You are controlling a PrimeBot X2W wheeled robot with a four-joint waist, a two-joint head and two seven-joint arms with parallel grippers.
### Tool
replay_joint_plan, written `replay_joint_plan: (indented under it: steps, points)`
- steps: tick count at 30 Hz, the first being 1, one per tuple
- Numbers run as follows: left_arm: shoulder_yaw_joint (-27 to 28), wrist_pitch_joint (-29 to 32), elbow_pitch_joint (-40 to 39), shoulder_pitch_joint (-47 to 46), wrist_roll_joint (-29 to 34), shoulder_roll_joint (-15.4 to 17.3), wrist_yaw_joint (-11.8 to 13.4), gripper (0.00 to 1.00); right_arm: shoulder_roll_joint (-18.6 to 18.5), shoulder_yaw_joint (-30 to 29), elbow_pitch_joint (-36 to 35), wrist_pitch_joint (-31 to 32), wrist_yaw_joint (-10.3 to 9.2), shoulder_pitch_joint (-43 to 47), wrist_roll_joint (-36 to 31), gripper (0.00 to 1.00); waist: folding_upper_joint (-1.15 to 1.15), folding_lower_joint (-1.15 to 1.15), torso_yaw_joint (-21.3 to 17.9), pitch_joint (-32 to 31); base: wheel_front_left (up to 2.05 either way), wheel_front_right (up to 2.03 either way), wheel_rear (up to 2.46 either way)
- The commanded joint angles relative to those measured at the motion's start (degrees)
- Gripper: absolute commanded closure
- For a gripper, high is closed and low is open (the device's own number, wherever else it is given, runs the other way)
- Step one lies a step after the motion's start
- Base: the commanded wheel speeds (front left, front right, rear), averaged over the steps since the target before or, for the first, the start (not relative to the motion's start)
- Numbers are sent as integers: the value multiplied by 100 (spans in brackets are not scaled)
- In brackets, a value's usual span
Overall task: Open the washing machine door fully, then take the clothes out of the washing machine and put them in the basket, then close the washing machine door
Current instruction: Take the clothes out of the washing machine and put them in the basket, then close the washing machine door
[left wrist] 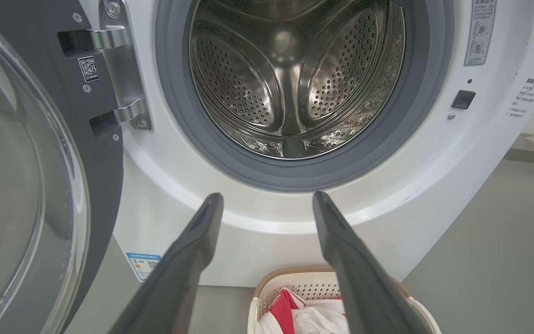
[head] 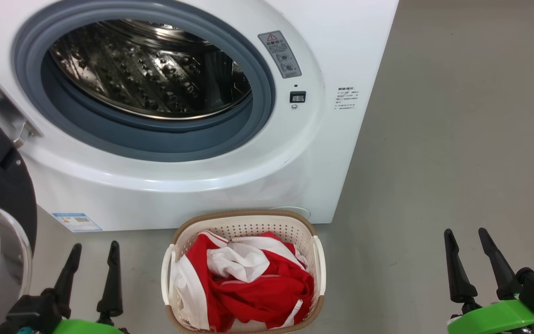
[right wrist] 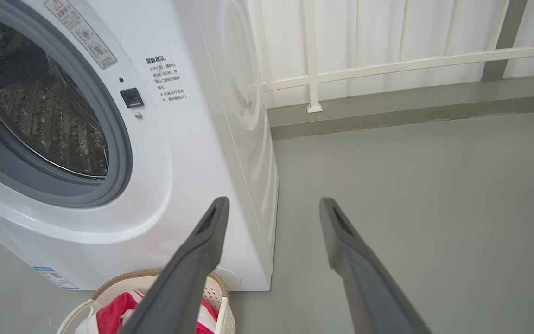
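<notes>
Head view: the washing machine [head: 193, 195] stands with its door [head: 3, 185] swung open to the left, and the steel drum [head: 151, 69] shows inside the grey gasket [head: 257, 111]. The basket [head: 244, 218] sits on the floor [head: 434, 139] just before the machine's lower front, with the red and white clothes [head: 257, 287] heaped in it. The left gripper [head: 96, 245] and the right gripper [head: 465, 230] hover low on either side of the basket, both spread wide and holding nothing.

Left wrist view: the two fingers stand well apart, pointing at the machine's front below the drum. The door's glass bowl is at the left on its metal hinge [left wrist: 123, 69].

Right wrist view: the wide-spread fingers point past the machine's right corner over bare floor, with a white railing [right wrist: 387, 65] behind.
</notes>
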Motion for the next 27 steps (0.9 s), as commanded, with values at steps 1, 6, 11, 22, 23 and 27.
replay_joint_plan:
  steps: [1, 6, 11, 22, 23, 27]
  points:
    - [189, -50, -135, -102, 59, 89, -32, 0, -60, 110, -135, -36, 28, -74, 33, 0, 0, 0, 0, 0, 0, 0, 0]
    - [174, -50, -152, -129, 63, 93, -32, 0, -60, 115, -140, -36, 28, -87, 38, 0, 0, 0, 5, 21, 0, 0, 0]
    - [168, -50, -169, -155, 64, 99, -32, 0, -60, 111, -142, -36, 28, -107, 40, 0, 0, 0, 9, 43, -7, 7, 0]
    - [151, -50, -166, -161, 75, 106, -32, 0, -60, 115, -139, -36, 28, -110, 27, 0, 0, 0, 30, 20, -68, 68, 0]
    - [147, -50, -168, -154, 72, 111, -32, 0, -60, 116, -137, -36, 28, -107, 28, 0, 0, 0, 32, 11, -85, 85, 0]
    - [152, -50, -197, -116, 68, 116, -32, 0, -60, 126, -122, -36, 28, -94, 30, 0, 0, 0, 32, -29, -85, 85, 0]
